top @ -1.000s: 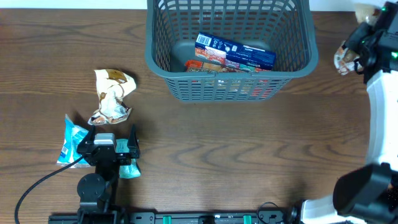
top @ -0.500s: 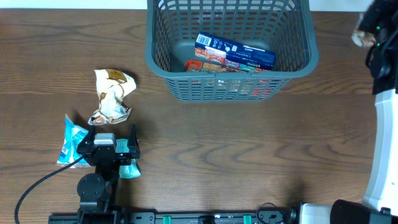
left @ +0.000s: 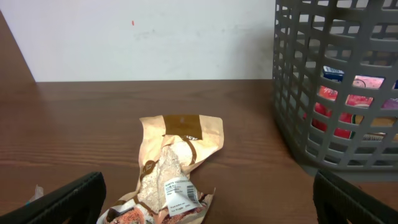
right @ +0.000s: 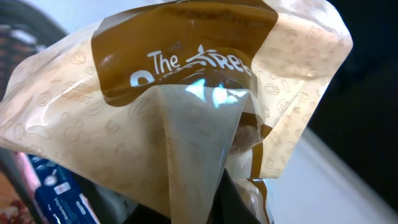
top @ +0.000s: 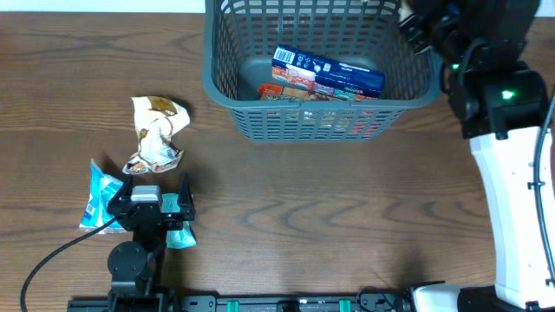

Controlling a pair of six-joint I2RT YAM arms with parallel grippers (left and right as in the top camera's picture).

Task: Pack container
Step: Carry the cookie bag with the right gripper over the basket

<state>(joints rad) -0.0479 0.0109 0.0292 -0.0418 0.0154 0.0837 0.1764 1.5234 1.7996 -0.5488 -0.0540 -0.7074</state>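
The container (top: 286, 121), a grey slotted basket, lies beneath and left of the right gripper (top: 416, 24), clenched on a beige-brown snack packet (right: 186, 124) above the rim's corner. Let go here, the packet might strike the rim and drop outside. The left gripper (left: 208, 190) rests spread; a crumpled packet (left: 177, 162) lies just ahead.

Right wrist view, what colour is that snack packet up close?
Snack packet: cream with a brown band, clearest in the right wrist view.
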